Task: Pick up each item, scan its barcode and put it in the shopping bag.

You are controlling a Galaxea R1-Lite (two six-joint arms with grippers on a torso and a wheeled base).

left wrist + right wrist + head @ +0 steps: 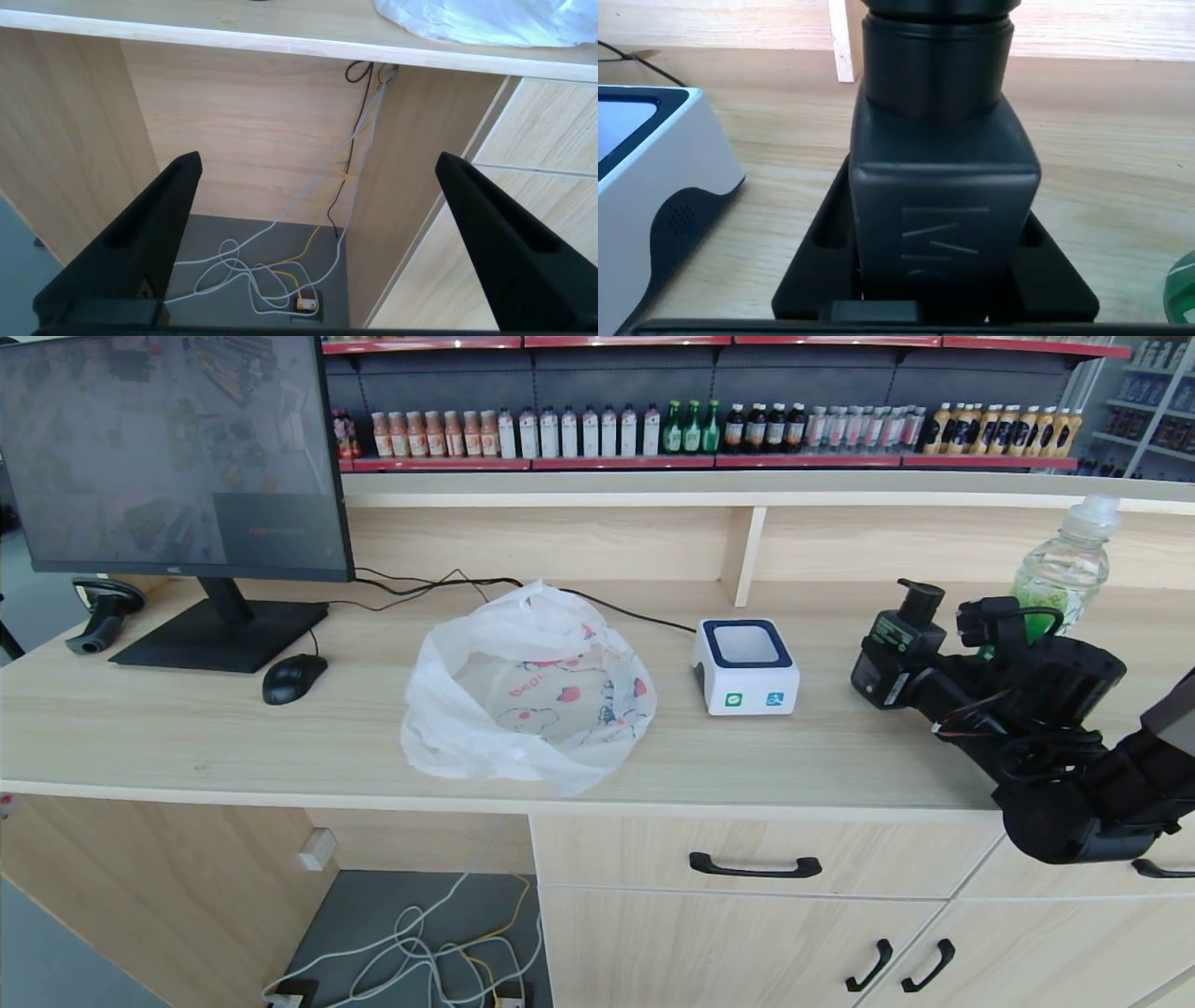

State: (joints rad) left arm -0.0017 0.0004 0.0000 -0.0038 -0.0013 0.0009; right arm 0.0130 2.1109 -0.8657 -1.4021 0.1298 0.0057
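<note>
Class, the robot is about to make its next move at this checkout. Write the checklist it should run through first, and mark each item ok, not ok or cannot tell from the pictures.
1. Right gripper shut firmly on the black bottle: ok.
2. Bottle's barcode turned toward the scanner: cannot tell.
3. Scanner's top window uncovered: ok.
4. Shopping bag standing with its mouth open on the counter: ok.
5. Left gripper open and low, below the counter edge, out of the way: ok.
6. Clear bottle upright behind the right arm, waiting: ok.
</note>
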